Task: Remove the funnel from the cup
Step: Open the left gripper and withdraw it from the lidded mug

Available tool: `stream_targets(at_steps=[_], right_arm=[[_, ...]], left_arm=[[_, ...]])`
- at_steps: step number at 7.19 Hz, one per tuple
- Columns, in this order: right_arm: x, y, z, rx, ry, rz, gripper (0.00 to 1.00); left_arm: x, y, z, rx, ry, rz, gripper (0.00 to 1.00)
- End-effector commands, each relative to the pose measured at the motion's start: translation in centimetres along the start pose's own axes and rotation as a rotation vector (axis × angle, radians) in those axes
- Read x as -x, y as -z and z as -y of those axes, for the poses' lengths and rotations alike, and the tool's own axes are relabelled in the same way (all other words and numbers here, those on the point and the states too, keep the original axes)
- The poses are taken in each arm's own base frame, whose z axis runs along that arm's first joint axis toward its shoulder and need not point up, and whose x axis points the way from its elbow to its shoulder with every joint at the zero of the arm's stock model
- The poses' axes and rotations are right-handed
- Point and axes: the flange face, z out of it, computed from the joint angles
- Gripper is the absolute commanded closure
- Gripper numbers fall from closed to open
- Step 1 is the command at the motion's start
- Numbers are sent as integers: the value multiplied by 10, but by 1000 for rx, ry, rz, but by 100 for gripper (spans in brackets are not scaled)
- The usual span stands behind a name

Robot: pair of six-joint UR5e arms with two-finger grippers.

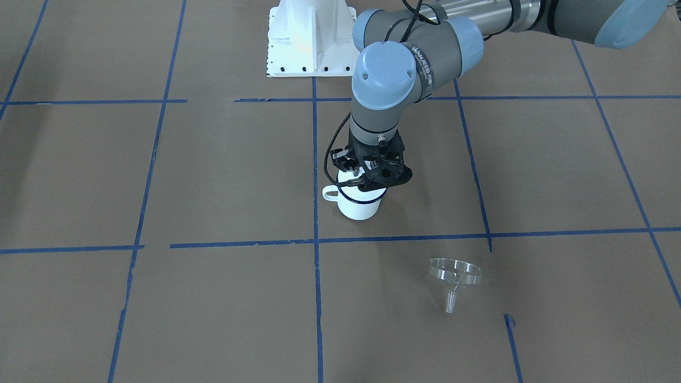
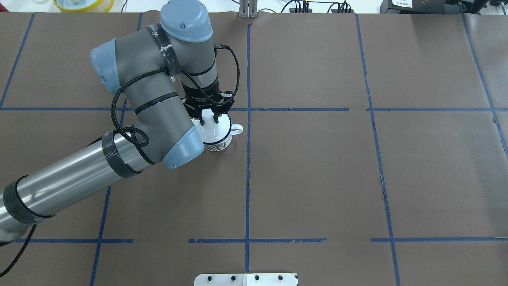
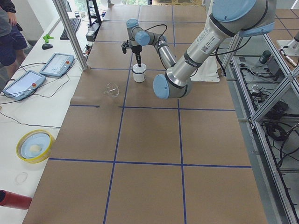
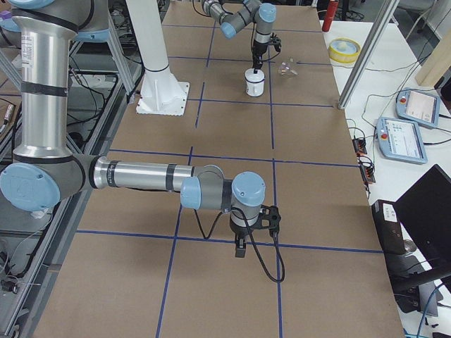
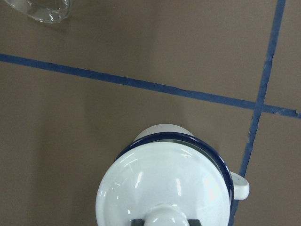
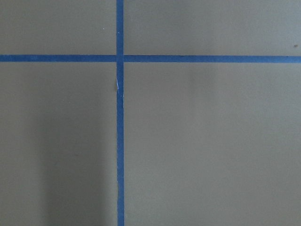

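On the cup (image 1: 357, 210) sits a white lid (image 5: 160, 183), its knob pinched between the left gripper (image 2: 209, 118) fingers. The funnel (image 1: 456, 274) lies well apart on the counter (image 1: 213, 175). The right gripper (image 4: 240, 248) fingers are parted wide.

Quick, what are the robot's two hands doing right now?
Left gripper: closed on the white lid, at its knob.
Right gripper: open and empty, holding still.

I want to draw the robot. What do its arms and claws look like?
Left arm and right arm: shiny silver tubes, grey joints, light blue round caps. Black cables loop to black claws, left claw, right claw. The left arm wears black bands with white letters.
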Motion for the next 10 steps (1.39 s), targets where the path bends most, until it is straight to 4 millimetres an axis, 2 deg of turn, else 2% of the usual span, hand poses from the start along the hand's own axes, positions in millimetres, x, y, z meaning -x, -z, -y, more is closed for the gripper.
stream_targets(at_steps=[1, 2, 6, 7, 8, 9, 10], right_arm=[[0, 0, 0, 0, 0, 0, 0], [0, 0, 0, 0, 0, 0, 0], [0, 0, 0, 0, 0, 0, 0], [0, 0, 0, 0, 0, 0, 0], [0, 0, 0, 0, 0, 0, 0], [0, 0, 0, 0, 0, 0, 0], [0, 0, 0, 0, 0, 0, 0]], left_arm=[[-2, -5, -5, 7, -5, 2, 61], [-2, -1, -7, 0, -15, -6, 1], [-4, 19, -15, -17, -34, -40, 0], [-3, 33, -16, -30, -40, -58, 0], [22, 51, -18, -60, -55, -84, 0], [67, 78, -15, -111, -114, -110, 0], [114, 117, 14, -177, -178, -84, 0]])
